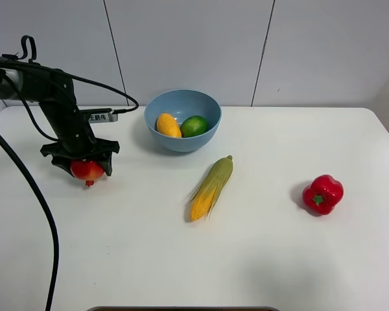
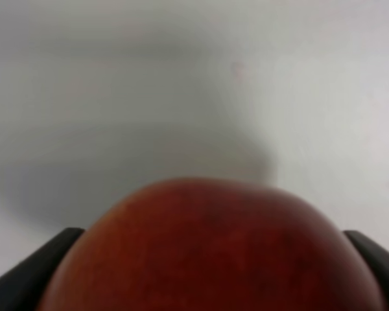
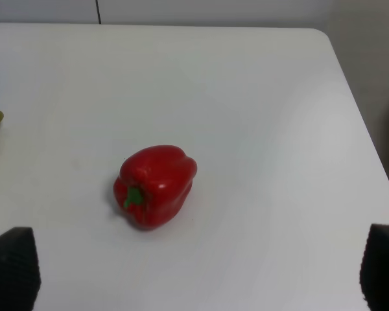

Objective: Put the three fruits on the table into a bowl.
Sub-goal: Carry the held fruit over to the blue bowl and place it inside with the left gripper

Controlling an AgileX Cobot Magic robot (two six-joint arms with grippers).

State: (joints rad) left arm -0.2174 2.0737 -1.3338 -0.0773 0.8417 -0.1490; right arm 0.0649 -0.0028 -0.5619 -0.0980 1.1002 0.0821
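Observation:
My left gripper (image 1: 85,166) is shut on the red pomegranate (image 1: 87,170), at the left of the table (image 1: 123,246), crown pointing down. Up close, the pomegranate (image 2: 214,246) fills the space between the black fingers (image 2: 26,278) of the left gripper (image 2: 201,275). The light-blue bowl (image 1: 181,144) stands at the back centre, to the right of that gripper. A yellow-orange mango (image 1: 168,125) and a green lime-like fruit (image 1: 194,126) lie inside it. My right gripper (image 3: 196,269) is open and empty, its fingertips (image 3: 10,269) at the frame's corners; the exterior high view does not show it.
A husked corn cob (image 1: 211,188) lies in the middle of the table, in front of the bowl. A red bell pepper (image 1: 323,194) sits at the right, also in the right wrist view as the pepper (image 3: 154,185). The left arm's cable (image 1: 35,194) hangs along the left edge.

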